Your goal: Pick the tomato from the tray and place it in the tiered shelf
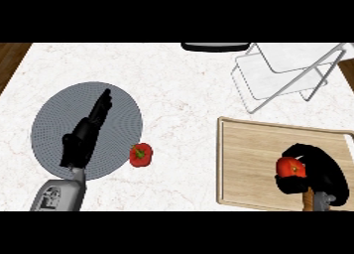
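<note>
Over the near half of the wooden tray (253, 158), the right hand (322, 173) has its fingers curled round the tomato (291, 167) — whether it is lifted clear of the tray cannot be told. Left of the tray, a small red fruit with a green stalk (141, 155) lies on the white surface (179, 89) just beside a round grey plate (55, 129), over which the left hand (84, 139) stretches, fingers straight and holding nothing. Beyond the tray's far edge stands the white tiered shelf (282, 74).
</note>
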